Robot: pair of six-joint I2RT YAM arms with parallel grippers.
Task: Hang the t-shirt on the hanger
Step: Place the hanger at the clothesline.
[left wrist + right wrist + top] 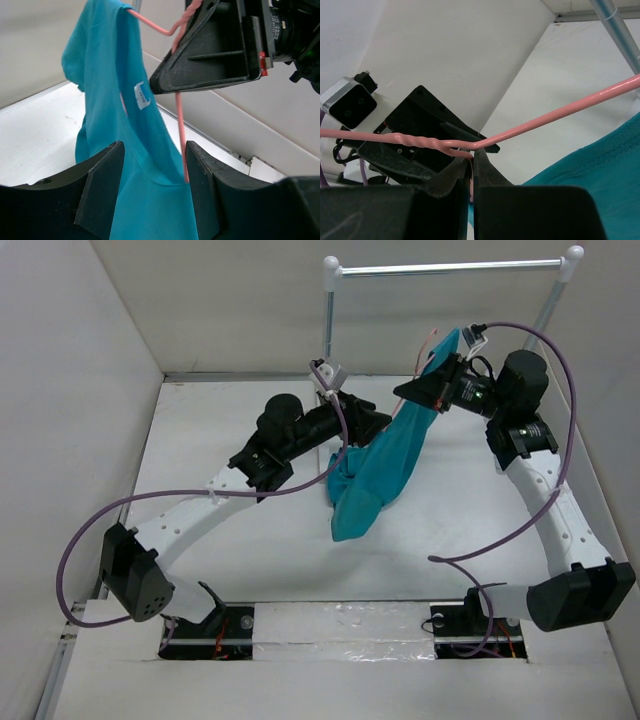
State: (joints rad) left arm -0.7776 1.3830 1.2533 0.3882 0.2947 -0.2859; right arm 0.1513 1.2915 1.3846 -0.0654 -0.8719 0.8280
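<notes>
The teal t-shirt [385, 465] hangs in a long drape from the pink wire hanger [428, 348], and its lower end rests on the table. My right gripper [412, 390] is shut on the hanger [560, 112] just beside its twisted neck and holds it in the air. In the right wrist view the shirt [602, 175] lies under the hanger arm. My left gripper [155, 150] is open, with the shirt's neck fabric [145, 200] between its fingers [105, 185]. One hanger wire [180, 125] runs down beside the right finger.
A rack of white posts with a silver bar [450, 267] stands at the back, just behind the right gripper. White walls close in the table [250, 540] at the left, back and right. Purple cables loop beside both arms.
</notes>
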